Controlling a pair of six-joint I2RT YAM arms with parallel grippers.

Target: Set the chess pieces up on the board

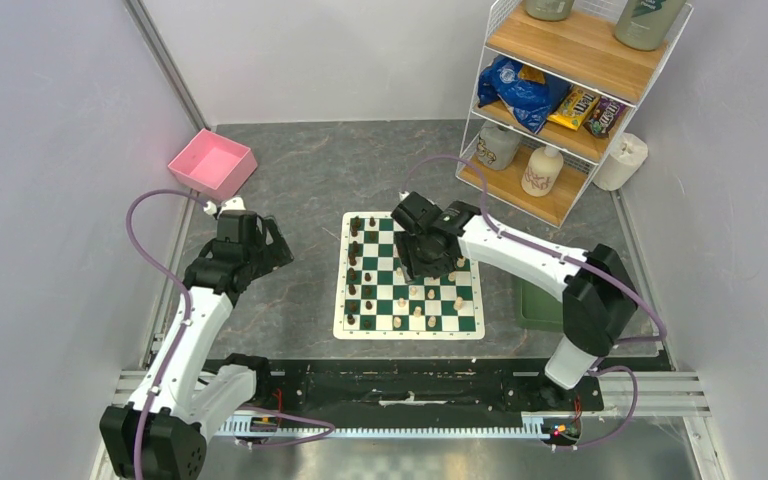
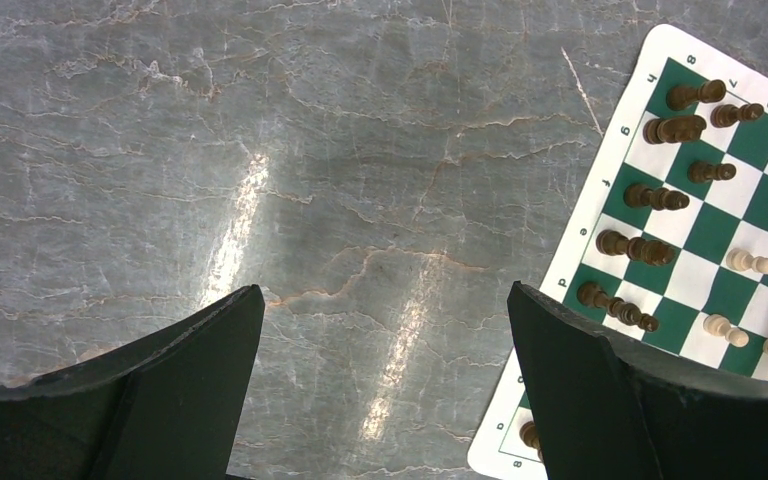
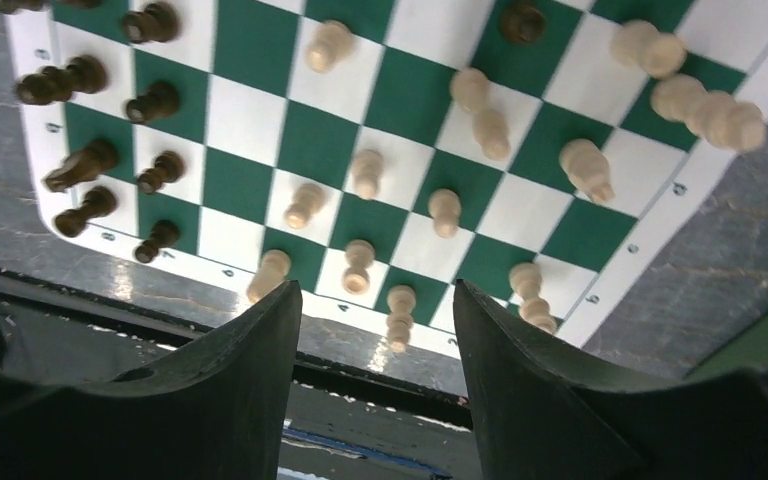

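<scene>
**Robot body, overhead and wrist views.** We see the left arm (image 1: 192, 322) and the right arm (image 1: 520, 250), each made of white shells linked by black joints on a black base block. A lilac cable (image 1: 130, 225) loops along each arm. Ahead of each black wrist block, the left gripper (image 2: 385, 300) and the right gripper (image 3: 375, 300) carry broad, matte black fingers (image 3: 250, 380) that taper to blunt tips.

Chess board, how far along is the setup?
Done: most dark brown wooden chess pieces line two files at the left edge of the green-and-white checked board. In hand: nothing; the right gripper hovers open above it, the left gripper open beside it. Left: the pale cream pieces, scattered off their rows.
</scene>
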